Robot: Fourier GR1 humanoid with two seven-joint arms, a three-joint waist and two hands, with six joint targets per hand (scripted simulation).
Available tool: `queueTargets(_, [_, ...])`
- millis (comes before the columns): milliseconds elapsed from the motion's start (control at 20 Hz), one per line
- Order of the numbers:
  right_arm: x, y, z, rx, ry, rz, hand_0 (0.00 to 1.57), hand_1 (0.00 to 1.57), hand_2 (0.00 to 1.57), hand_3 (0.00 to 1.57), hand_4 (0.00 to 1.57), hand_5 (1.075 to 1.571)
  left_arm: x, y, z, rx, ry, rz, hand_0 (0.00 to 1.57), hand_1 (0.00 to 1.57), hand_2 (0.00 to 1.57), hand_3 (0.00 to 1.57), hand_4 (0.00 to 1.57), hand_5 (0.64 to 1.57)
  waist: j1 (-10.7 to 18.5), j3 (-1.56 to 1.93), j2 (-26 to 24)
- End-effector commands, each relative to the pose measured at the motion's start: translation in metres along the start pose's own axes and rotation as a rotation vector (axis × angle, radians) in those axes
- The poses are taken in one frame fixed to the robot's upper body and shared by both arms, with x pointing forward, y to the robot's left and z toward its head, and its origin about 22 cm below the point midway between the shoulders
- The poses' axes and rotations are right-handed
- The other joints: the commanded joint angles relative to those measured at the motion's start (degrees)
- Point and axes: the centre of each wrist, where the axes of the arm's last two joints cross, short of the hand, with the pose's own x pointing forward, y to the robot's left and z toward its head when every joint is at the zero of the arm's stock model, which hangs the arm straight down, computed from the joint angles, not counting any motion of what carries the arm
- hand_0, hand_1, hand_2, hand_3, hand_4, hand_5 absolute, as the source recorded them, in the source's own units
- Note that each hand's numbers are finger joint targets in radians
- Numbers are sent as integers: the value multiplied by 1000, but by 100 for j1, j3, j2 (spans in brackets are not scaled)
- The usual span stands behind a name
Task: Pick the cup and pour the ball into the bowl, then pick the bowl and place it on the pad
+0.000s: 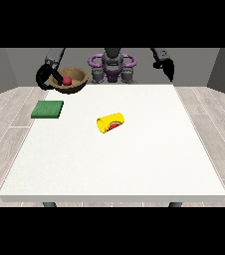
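Fingers of the hand at view's left curl round the bowl, ball inside, lifted; the other hand's fingers you cannot tell; next, lower the bowl toward the pad at six o'clock.

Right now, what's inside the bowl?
A red ball sits inside the brown bowl, which the hand at the view's left holds up. The bowl's near wall hides its bottom, so anything else there cannot be seen.

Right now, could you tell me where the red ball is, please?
In the front view, the red ball sits inside the brown bowl at upper left, held by the hand there, beyond the green pad.
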Motion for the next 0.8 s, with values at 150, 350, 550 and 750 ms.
queueTargets(150, [5,-52,-8,-56,-50,-57,1571,1571,1571,677,788,1570,25,2,-18,-7,-90,24,0,0,0,0,1155,1463,179,8,621])
queueTargets(350, [-25,-107,-7,-117,-102,-39,1571,1571,1571,0,911,1571,49,85,-22,45,-161,42,0,0,0,0,1311,1525,306,11,827])
queueTargets(550, [-8,-115,-7,-115,-154,-64,1571,1571,1571,0,864,1570,67,183,-9,143,-220,54,0,0,0,0,1296,1571,264,2,1036])
queueTargets(750, [-20,-101,-8,-178,-197,-127,1571,1571,1571,0,796,1566,96,222,-10,131,-293,53,0,0,0,0,1266,1571,418,7,1491])
